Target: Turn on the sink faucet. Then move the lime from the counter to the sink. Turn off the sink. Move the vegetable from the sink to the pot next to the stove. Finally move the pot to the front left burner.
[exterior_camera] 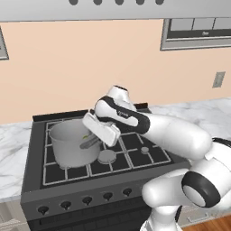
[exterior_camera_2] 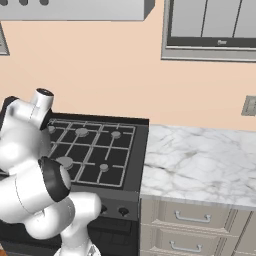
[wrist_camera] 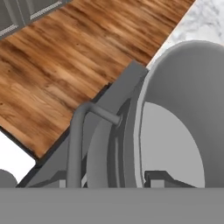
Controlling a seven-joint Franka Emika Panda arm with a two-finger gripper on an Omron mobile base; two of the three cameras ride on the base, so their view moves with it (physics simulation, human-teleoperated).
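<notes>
While my gripper (exterior_camera: pixel 90 142) pinches its near rim, the wide grey steel pot (exterior_camera: pixel 72 144) sits under my hand on the black gas stove (exterior_camera: pixel 131 158), front left grate.

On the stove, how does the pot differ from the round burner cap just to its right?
The pot is a tall open cylinder; the burner cap is a low flat disc. The pot is much wider than the cap. The gripper is at the pot's rim by a handle, while nothing touches the cap. Both are grey and sit on the stove.
</notes>
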